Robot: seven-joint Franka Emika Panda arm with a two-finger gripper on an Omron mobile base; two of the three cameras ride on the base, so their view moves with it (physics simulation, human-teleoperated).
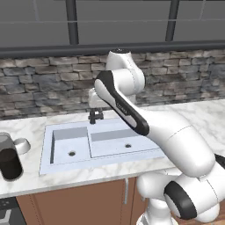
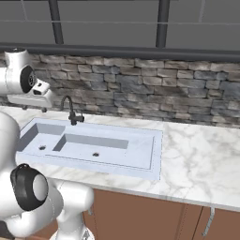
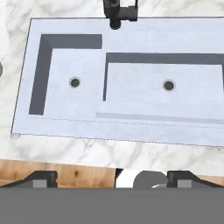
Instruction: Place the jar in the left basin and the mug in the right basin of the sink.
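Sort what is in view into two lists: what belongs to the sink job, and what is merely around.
Belongs to the job:
- jar, on the counter left of the sink
- mug, beside the jar
- left basin, nothing in it
- right basin, nothing in it
- sink
- gripper, open above the sink

Merely around:
- faucet
- stone wall
- marble counter

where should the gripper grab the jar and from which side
Probably around the jar's upper body, just above the dark lower part, coming in level from the sink side. It stands upright at the counter's left end and is tall and round, so a side pinch suits it. The mug sits close behind it, so avoid that side. The gripper is open, above the sink.
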